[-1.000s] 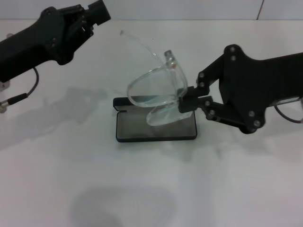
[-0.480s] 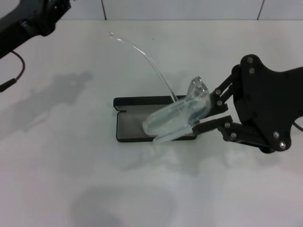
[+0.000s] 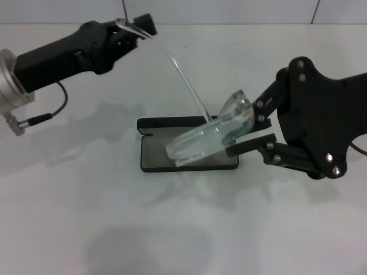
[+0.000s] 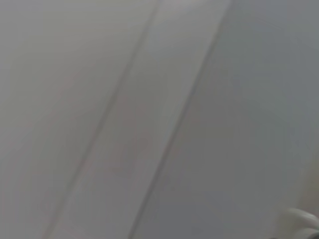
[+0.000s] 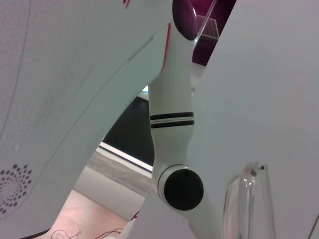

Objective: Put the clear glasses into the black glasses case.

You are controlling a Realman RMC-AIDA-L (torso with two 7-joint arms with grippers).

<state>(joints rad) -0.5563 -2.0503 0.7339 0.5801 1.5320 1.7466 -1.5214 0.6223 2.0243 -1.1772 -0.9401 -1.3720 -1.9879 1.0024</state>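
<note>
Right gripper pinching the clear glasses, tilted over the open black glasses case; left gripper, aperture indiscernible, at the raised temple tip.

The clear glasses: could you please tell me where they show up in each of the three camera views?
Head view: the clear glasses sit mid-picture, tilted over the open black glasses case, held by the right gripper, one arm rising to the left gripper.
Left wrist view: not in it.
Right wrist view: a clear edge at lower right.
Shared landmark: only the glasses themselves.
</note>
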